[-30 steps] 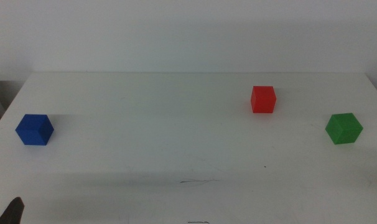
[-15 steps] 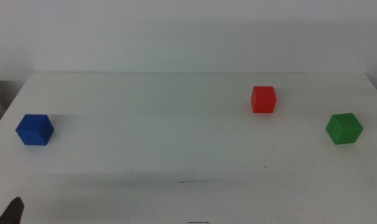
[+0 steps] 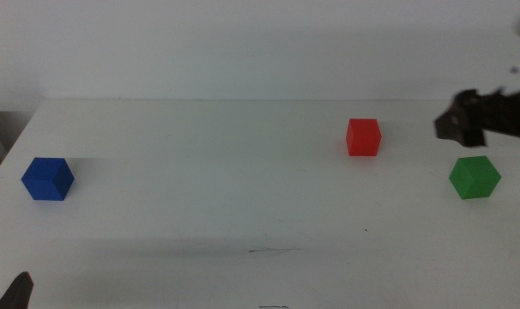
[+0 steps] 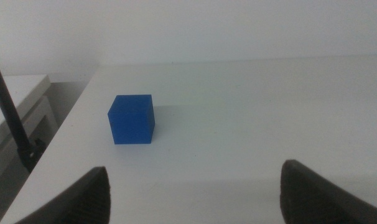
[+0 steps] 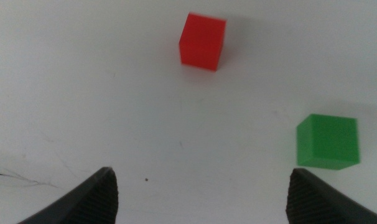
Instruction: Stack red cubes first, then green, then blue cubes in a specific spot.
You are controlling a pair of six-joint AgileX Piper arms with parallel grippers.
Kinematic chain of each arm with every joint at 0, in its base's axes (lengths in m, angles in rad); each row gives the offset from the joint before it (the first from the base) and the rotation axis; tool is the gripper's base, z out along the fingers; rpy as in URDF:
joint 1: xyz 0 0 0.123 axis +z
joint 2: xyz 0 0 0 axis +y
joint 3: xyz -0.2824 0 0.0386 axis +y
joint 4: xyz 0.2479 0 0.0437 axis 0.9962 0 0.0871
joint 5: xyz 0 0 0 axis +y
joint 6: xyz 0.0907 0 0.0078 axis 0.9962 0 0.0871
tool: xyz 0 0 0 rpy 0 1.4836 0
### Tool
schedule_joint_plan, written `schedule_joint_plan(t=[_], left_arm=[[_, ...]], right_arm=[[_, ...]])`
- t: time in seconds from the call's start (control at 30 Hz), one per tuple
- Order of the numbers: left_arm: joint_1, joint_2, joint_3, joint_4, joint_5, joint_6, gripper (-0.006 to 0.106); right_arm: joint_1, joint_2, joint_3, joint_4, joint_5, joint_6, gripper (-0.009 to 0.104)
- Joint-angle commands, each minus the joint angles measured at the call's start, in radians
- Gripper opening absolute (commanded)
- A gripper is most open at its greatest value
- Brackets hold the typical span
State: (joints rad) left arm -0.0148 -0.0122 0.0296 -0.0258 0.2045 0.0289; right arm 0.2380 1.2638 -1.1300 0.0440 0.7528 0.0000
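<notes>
My right gripper just swung in above the green cube, fingers wide open, heading for the red cube; left gripper waits, open too.

The red cube sits flat on the white table, right of centre and toward the far side, matte and plain. The green cube rests nearer my right edge, turned so a corner faces forward, well apart from the red. The blue cube lies far off at my left edge. The scribbled dark line marks the spot near the front, bare.
</notes>
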Motion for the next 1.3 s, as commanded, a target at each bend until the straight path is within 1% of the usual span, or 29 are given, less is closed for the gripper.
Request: schedule_joint_plan(t=[0.0,0.17,0.27,0.47,0.67,0.77,0.93,1.27], left_arm=[[-0.004,-0.025,-0.003,-0.011,-0.078,-0.002,0.093],[-0.004,-0.025,-0.003,-0.011,-0.078,-0.002,0.093],[-0.004,-0.025,-0.003,-0.011,-0.078,-0.002,0.093],[-0.004,-0.025,-0.003,-0.011,-0.078,-0.002,0.093],[-0.004,-0.025,-0.003,-0.011,-0.078,-0.002,0.093],[-0.004,-0.025,-0.003,-0.011,-0.078,-0.002,0.093],[-0.004,-0.025,-0.003,-0.011,-0.078,-0.002,0.093],[-0.004,-0.025,-0.003,-0.011,-0.078,-0.002,0.093]], right_arm=[[0.009,0.050,-0.110,-0.008,0.019,0.020,0.075],[0.013,0.249,-0.350,-0.008,0.187,0.090,0.075],[0.013,0.373,-0.483,-0.005,0.251,0.099,0.075],[0.013,0.589,-0.725,-0.011,0.264,0.099,0.075],[0.013,0.776,-0.921,-0.023,0.332,0.112,0.075],[0.013,0.842,-0.986,-0.036,0.341,0.127,0.075],[0.008,0.920,-1.043,-0.035,0.314,0.152,0.075],[0.008,1.008,-1.053,-0.044,0.252,0.173,0.074]])
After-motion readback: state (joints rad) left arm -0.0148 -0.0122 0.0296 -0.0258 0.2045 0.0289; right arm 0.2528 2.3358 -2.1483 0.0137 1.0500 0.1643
